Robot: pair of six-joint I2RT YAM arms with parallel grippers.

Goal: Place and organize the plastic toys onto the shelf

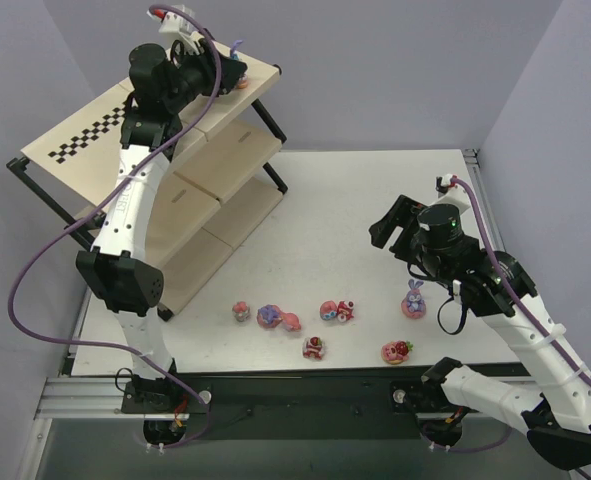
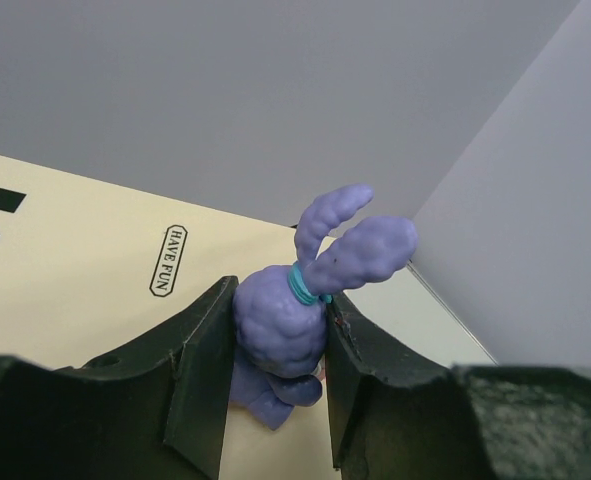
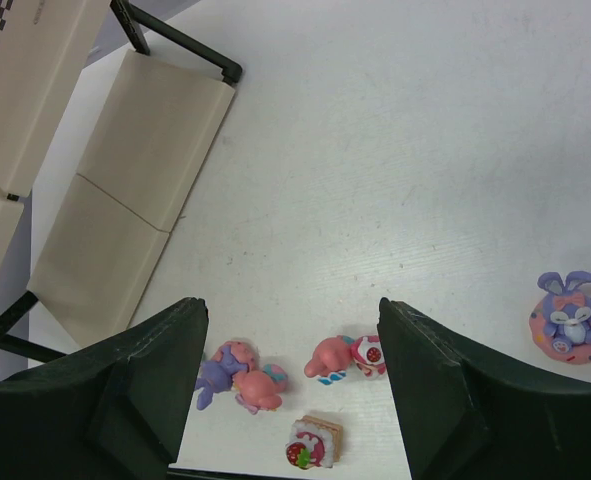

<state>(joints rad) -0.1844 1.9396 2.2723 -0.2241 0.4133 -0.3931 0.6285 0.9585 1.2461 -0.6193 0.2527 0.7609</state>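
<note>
We see the left tool [image 1: 218, 72] over the far right corner of the shelf's [image 1: 70, 125] top board, with a purple bunny [image 1: 237, 46] at its tip. The other plastic toys [image 1: 314, 347] lie scattered along the tabletop's [image 1: 355, 200] near edge. The right tool [image 1: 390, 225] hovers above the tabletop's right side.

white table [image 1: 375, 200], grey-purple walls [image 1: 395, 70], alu rail at near edge [image 1: 75, 400]

bunny [image 2: 275, 325]: purple plastic, pebbled, faint sheen | shelf [image 1: 220, 150]: pale wood boards, smooth, matt | frame [image 3: 180, 42]: black metal | surface [image 1: 365, 210]: white, matt | toys [image 1: 337, 310]: glossy plastic
</note>
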